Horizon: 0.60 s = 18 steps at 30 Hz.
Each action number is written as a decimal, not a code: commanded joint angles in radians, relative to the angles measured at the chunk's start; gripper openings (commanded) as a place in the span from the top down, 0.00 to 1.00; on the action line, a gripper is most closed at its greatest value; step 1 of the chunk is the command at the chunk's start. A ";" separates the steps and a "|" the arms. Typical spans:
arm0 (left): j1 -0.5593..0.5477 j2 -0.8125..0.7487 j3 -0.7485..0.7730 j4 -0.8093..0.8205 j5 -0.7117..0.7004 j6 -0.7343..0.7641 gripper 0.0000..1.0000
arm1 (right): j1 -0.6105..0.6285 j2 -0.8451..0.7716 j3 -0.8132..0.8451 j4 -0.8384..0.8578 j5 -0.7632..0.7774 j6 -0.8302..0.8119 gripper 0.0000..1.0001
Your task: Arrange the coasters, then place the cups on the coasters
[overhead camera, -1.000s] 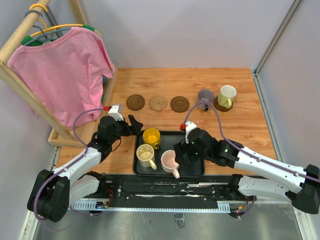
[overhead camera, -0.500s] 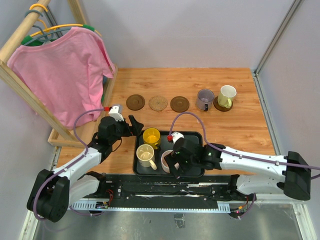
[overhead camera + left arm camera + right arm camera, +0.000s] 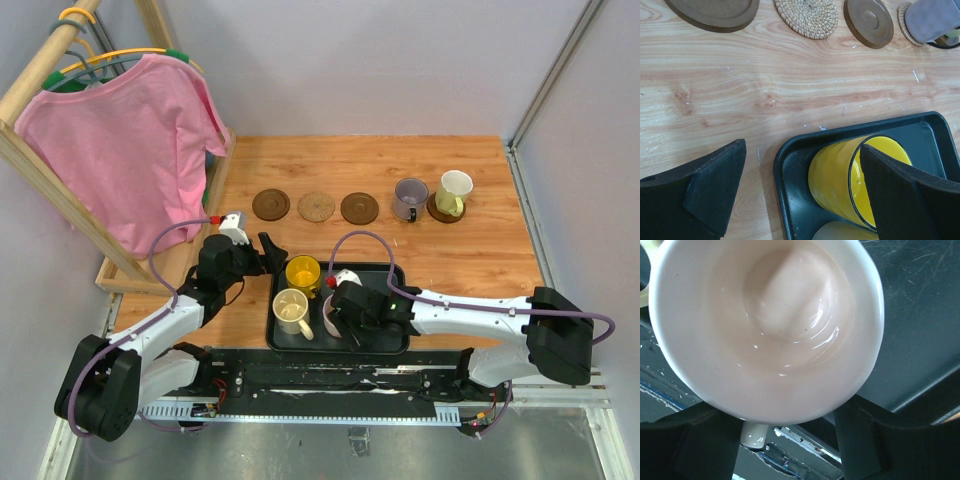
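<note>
Right gripper [image 3: 785, 440]: slid back over the tray [image 3: 385, 338]; closing (gripped yet? we can't tell);
Left gripper [image 3: 800, 185]: fingers spread wide;
Pink cup [image 3: 767, 325]: we'd clamp firmly before lifting

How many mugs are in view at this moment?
5. Three sit in the black tray: yellow mug, cream mug, and pink mug under the right pincer. The purple-grey mug and pale green mug stand on coasters, far right.

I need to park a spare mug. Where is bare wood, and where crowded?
Bare tabletop beyond the coaster row, and between the pale mug and the right arm. Crowded: the tray, holding the yellow mug, cream mug, pink mug and right claw.
</note>
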State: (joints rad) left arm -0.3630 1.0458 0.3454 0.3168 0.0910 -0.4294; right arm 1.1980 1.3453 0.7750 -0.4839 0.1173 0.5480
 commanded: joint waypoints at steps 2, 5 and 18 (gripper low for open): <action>-0.007 0.016 -0.014 0.048 0.008 -0.003 0.00 | 0.014 -0.016 0.012 -0.027 0.118 0.042 0.37; -0.007 0.024 -0.013 0.057 0.012 -0.006 0.00 | 0.014 -0.032 0.009 -0.021 0.116 0.042 0.40; -0.012 0.022 -0.028 0.067 0.015 -0.011 0.00 | 0.014 0.003 0.005 0.031 0.061 0.044 0.50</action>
State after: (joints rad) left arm -0.3637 1.0710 0.3290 0.3473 0.1001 -0.4355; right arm 1.1980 1.3235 0.7746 -0.4667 0.1810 0.5762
